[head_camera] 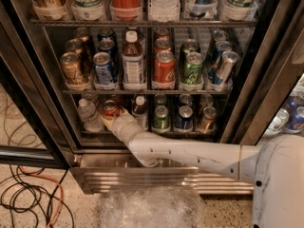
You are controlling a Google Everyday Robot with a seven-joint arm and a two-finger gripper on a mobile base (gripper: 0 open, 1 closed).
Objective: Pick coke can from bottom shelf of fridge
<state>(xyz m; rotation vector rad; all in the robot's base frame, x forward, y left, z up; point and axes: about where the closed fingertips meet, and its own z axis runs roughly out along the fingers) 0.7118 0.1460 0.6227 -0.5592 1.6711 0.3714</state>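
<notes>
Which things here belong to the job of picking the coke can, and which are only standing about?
For the job:
- coke can
- gripper, at the coke can
- bottom shelf
- fridge

Only standing about:
- water bottle
- green can
- blue can
- cables on the floor

Coke can (pixel 110 109) red, silver top; cream gripper (pixel 113 121) at it, bottom shelf (pixel 190 133) dark wire. Fridge (pixel 29 82) frame black, base steel slats. Cables (pixel 23 201) orange, black.

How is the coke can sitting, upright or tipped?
Upright: the coke can shows its silver top facing up at the bottom shelf, with the gripper against its lower front.
</notes>
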